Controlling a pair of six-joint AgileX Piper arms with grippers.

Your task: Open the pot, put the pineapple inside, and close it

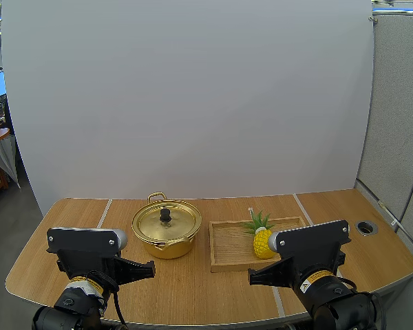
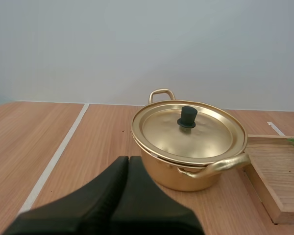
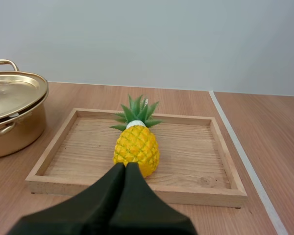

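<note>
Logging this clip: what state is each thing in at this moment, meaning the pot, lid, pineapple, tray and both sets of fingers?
pot: closed, standing on the table.
lid: seated on the pot, knob up.
pineapple: in the wooden tray, not held.
wooden tray: flat on the table, beside the pot.
left gripper: fingers shut on nothing, short of the pot.
right gripper: fingers shut on nothing, just short of the pineapple.

You have one pot (image 1: 166, 247) with one lid (image 1: 175, 224), one pineapple (image 1: 263, 242) and one wooden tray (image 1: 228, 249), all on one bench (image 1: 193, 289).
</note>
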